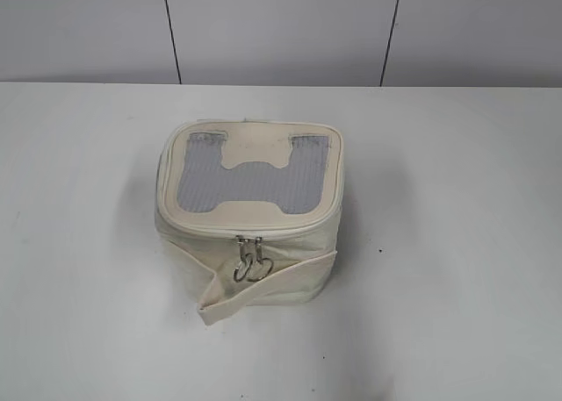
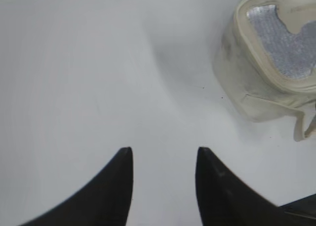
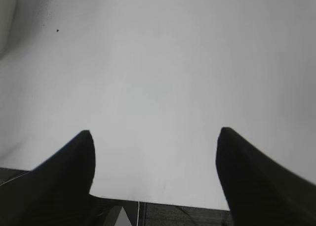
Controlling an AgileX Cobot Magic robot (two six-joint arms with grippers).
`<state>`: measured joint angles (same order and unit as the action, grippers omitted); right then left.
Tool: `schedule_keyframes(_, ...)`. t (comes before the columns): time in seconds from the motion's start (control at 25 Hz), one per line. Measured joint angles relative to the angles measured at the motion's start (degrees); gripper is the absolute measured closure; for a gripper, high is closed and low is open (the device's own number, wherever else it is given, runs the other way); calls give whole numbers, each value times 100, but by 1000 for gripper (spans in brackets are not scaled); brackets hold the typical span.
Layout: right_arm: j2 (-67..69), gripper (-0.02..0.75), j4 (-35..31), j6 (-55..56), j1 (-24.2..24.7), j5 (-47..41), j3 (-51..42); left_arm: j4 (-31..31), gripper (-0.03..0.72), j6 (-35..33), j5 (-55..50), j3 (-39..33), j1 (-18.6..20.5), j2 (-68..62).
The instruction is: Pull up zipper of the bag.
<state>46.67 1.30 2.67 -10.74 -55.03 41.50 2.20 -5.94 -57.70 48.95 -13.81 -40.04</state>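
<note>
The cream-white bag (image 1: 250,212) stands in the middle of the white table, lid up with its grey mesh panel and H-shaped patch. The zipper (image 1: 252,256) runs round the lid's rim; its two silver ring pulls hang together at the front face. A loose fabric strap (image 1: 219,300) droops at the front left. The bag also shows in the left wrist view (image 2: 269,63) at the upper right. My left gripper (image 2: 164,149) is open and empty over bare table, left of the bag. My right gripper (image 3: 154,132) is open and empty near the table's front edge. Neither arm shows in the exterior view.
The white table (image 1: 457,243) ends at a grey panelled wall (image 1: 281,28) behind. In the right wrist view the table's front edge (image 3: 158,201) lies just under the fingers, with dark floor beyond.
</note>
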Motion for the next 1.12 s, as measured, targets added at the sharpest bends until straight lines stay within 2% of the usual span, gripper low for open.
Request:
schedule_keyframes(0.32, -1868, 150, -81, -152, 0, -58, -1074, 169, 361, 0, 255, -1550, 0, 1997)
schedule_keyframes(0.64, -3383, 150, -173, -432, 0, -354, -1178, 198, 361, 0, 336, -1615, 0, 3227)
schedule_keyframes(0.8, -3900, 150, -526, -819, 0, -480, -1268, 198, 365, 0, 98, -1628, 0, 3432)
schedule_keyframes(1.12, -4062, 150, -817, -1206, 0, -501, -1268, 207, 372, 0, -244, -1776, 0, 3444)
